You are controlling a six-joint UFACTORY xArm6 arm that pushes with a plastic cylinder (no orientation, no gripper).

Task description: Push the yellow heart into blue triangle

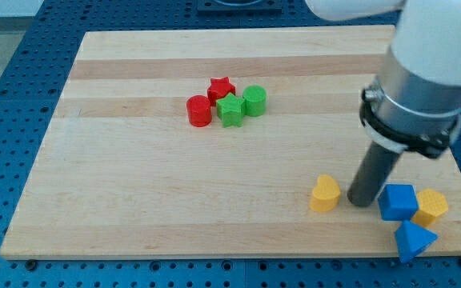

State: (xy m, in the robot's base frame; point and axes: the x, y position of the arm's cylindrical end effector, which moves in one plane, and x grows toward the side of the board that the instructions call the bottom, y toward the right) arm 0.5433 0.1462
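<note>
Nearest me, the blue triangle block lies below-right of my tip, at the wooden board's edge. A blue cube and yellow hexagonal block sit right of my bare, jawless tip; the yellow heart block just left. Far up-left cluster a red cylinder, green star, green cylinder and red star.

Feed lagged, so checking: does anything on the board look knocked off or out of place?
Only the blue triangle: it juts over the board's bottom edge at the view's lower right. My tip stands between the yellow heart and blue cube.
</note>
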